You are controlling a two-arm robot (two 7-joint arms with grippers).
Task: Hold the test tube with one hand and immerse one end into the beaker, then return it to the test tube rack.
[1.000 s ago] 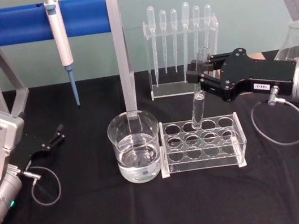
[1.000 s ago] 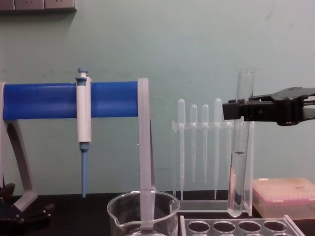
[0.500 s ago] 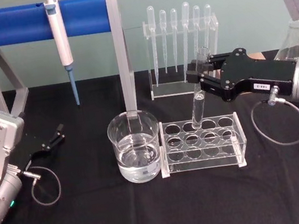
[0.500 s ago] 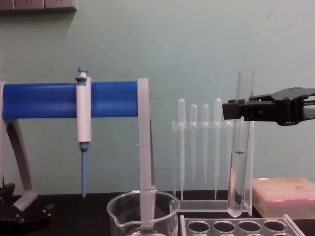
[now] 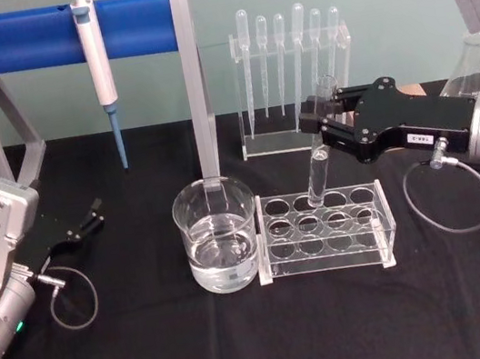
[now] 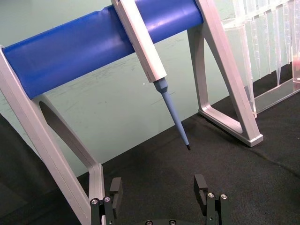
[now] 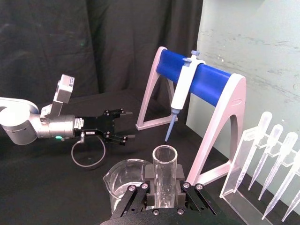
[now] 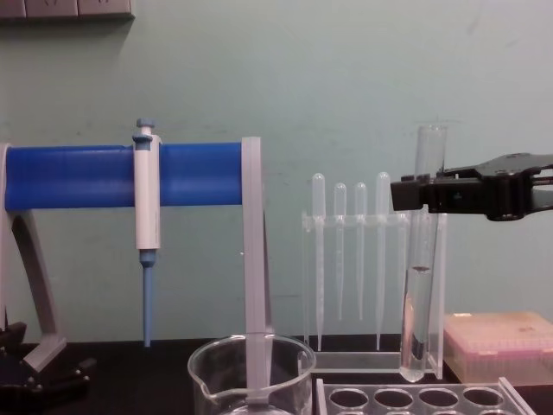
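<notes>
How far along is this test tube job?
Grasp done: the right gripper is shut on the test tube, held upright just above the rack. Whether it has been dipped in the beaker cannot be told. Remaining: seat and release it. The left gripper is parked, open.

Right end effector (image 5: 317, 125) level, tight around the test tube (image 5: 321, 171); left end effector (image 5: 91, 217) low, fingers apart.

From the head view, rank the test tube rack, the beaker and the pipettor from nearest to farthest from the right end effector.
Measured from the right end effector, which grips the test tube:
1. Test tube rack, just below it.
2. Beaker, to the rack's left.
3. Pipettor, hanging on the blue stand, far left at the back.
</notes>
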